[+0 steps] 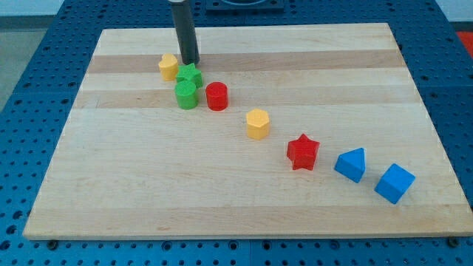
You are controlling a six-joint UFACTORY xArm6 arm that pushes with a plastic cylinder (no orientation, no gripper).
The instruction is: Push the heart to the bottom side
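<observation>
A blue perforated table [29, 89] carries one pale wooden board [244, 207], and that board fills most of the view. One dark rod [185, 29] comes down from twelve o'clock. It is a bare rod with no jaws in sight, so it grips nothing.

There are eight blocks, two of each colour, strung in a loose line from about eleven o'clock of the board's centre down to about four o'clock.
- Blue: a blue cube [394, 182] at the far end and a blue wedge [351, 164] just at its ten o'clock.
- Red: a red star [303, 152] and a red cylinder [216, 96].
- Yellow: a yellow hexagon [257, 123] and the yellow heart [168, 66].
- Green: a green cylinder [186, 95] with a green star [190, 74] touching it at twelve o'clock.

The yellow heart is small and pale orange-yellow, and its lobed outline is only roughly readable from here. It sits at the upper end of the line, near the board's top edge, close against the green star at that star's ten o'clock.

The smallest thing is my tip [191, 63]. It rests on the board at the heart's three o'clock, just beside it, and at twelve o'clock of the green star, right against it.
</observation>
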